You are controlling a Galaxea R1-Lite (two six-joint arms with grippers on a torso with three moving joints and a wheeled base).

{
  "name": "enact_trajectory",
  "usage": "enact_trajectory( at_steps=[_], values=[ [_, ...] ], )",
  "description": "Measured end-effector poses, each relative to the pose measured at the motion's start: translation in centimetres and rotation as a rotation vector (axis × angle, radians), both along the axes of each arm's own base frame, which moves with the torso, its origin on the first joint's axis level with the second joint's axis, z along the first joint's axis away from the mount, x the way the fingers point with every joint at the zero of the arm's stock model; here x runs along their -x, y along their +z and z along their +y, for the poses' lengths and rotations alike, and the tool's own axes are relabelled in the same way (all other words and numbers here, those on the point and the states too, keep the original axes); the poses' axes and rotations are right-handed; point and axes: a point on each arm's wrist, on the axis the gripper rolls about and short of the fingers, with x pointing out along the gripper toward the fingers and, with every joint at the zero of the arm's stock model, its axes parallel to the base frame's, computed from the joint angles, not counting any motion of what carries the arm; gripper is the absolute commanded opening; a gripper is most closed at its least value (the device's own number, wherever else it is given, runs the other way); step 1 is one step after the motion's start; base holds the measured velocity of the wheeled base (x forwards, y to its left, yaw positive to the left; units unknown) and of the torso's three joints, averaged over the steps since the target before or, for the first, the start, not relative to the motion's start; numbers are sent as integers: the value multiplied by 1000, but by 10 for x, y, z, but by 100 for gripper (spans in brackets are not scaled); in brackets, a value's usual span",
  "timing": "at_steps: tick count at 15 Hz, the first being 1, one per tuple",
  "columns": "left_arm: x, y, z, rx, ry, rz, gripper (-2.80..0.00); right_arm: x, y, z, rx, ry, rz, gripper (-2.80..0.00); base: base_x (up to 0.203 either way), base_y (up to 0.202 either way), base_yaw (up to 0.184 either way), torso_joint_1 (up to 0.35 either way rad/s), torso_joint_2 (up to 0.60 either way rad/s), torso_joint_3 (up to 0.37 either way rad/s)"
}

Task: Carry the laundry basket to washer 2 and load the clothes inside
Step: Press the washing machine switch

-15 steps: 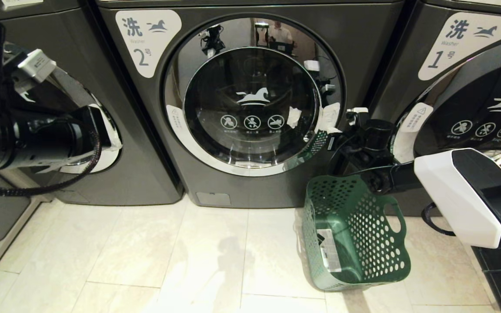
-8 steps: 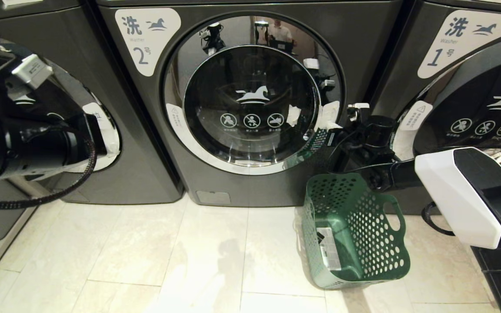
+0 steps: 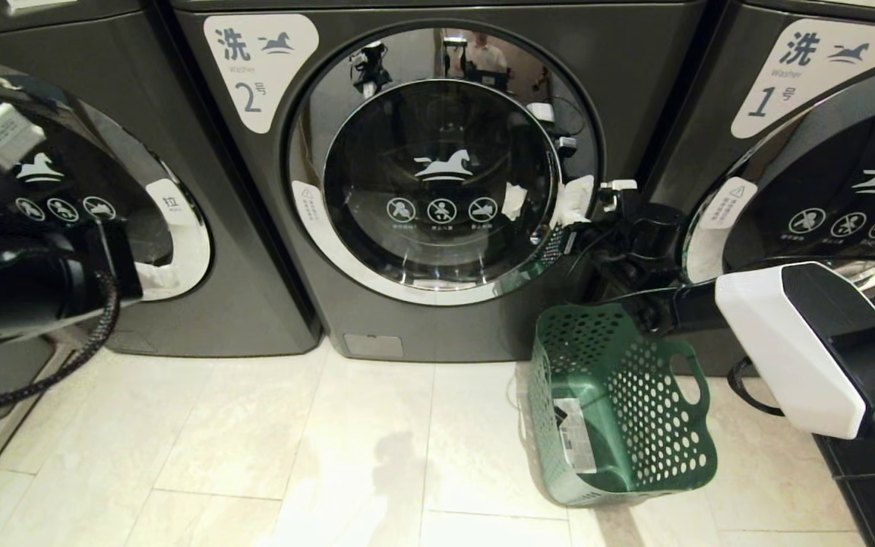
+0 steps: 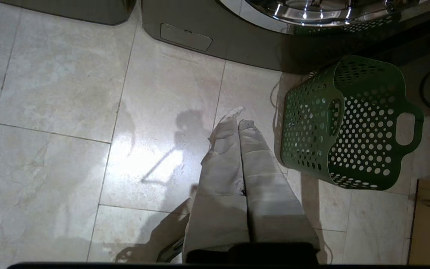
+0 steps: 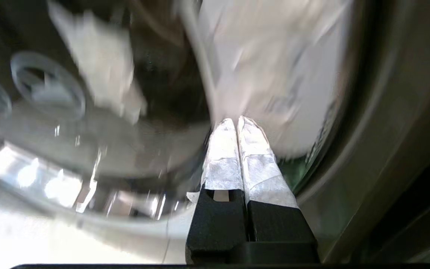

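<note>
Washer 2 (image 3: 259, 68) stands in the middle with its round glass door (image 3: 441, 163) closed. The green laundry basket (image 3: 635, 403) sits on the floor in front of its right corner, and no clothes show in it. The clothes are out of view. My right gripper (image 3: 576, 203) is at the door's right rim. In the right wrist view its taped fingers (image 5: 236, 121) are shut on nothing, close to the chrome rim (image 5: 88, 149). My left gripper (image 4: 237, 121) hangs shut and empty over the floor tiles, left of the basket (image 4: 353, 123).
Washer 1 (image 3: 810, 68) stands to the right and another washer (image 3: 202, 304) to the left. My left arm (image 3: 20, 289) fills the left edge of the head view. Pale floor tiles (image 3: 255, 441) run in front of the machines.
My left arm has drawn back to the left, uncovering the left washer's door. The right gripper has stayed at the door's rim, and the basket has not moved.
</note>
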Motion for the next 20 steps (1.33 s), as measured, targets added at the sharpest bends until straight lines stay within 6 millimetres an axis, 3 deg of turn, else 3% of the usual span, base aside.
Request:
enact_trajectory(
  at_steps=[3,5,9,11,13,16,20],
  values=[
    [13,2,5,-8,-6,5,-280,31,9,-4,31,10,154,-280,0,0,0,0,0,0],
    [23,-4,9,-28,-7,65,-280,76,31,-9,55,31,272,-280,0,0,0,0,0,0],
    [44,-40,17,-69,-7,177,-280,201,65,-31,94,50,458,-280,0,0,0,0,0,0],
    [59,-61,23,-76,-1,196,-280,269,71,-45,117,53,497,-280,0,0,0,0,0,0],
    [73,-72,30,-68,10,146,-280,326,59,-67,172,16,522,-280,0,0,0,0,0,0],
    [87,-81,48,-91,160,106,-280,384,43,-108,243,-184,458,-280,0,0,0,0,0,0],
    [115,-122,61,-234,210,139,-280,453,-8,-113,269,-288,449,-280,0,0,0,0,0,0]
  ],
)
